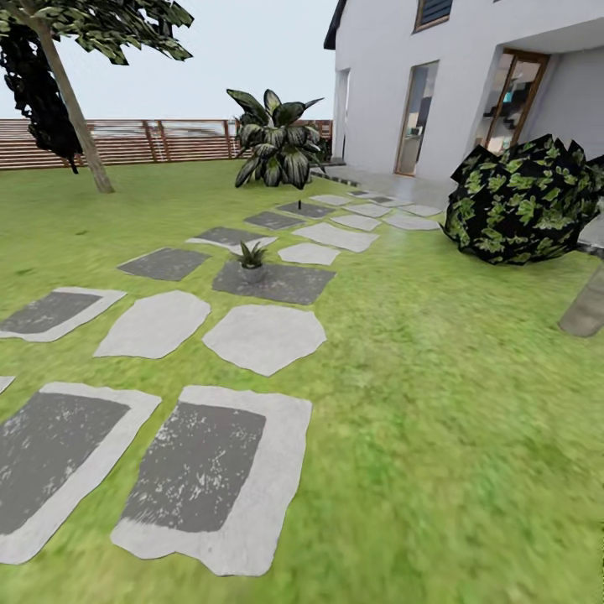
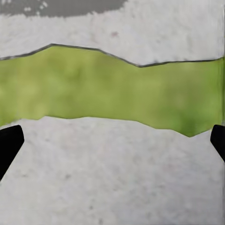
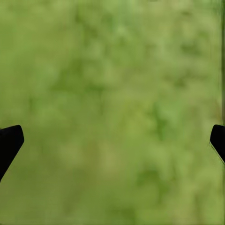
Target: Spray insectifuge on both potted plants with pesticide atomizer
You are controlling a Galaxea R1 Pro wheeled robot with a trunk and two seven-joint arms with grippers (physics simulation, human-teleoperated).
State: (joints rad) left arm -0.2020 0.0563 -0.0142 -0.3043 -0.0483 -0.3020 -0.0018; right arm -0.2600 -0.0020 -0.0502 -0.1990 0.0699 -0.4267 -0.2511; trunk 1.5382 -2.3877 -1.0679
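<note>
One potted plant (image 1: 252, 260), a small rosette of pointed green leaves in a grey pot, stands on a dark stepping stone (image 1: 277, 285) in the middle of the garden lawn. A tiny dark upright thing (image 1: 299, 204) stands on a farther stone, too small to identify. My left gripper (image 2: 112, 140) is open, its black fingertips (image 2: 9, 143) wide apart over pale stone and a strip of grass. Over plain grass, my right gripper (image 3: 112, 140) is open too, with nothing between its fingers.
Grey stepping stones (image 1: 210, 478) lead from the near left toward a white house (image 1: 436, 84). A huge striped-leaf plant (image 1: 273, 143) stands at the back and a dark leafy bush (image 1: 524, 201) at the right. A tree trunk (image 1: 75, 117) and a slatted fence (image 1: 126, 143) close the far left.
</note>
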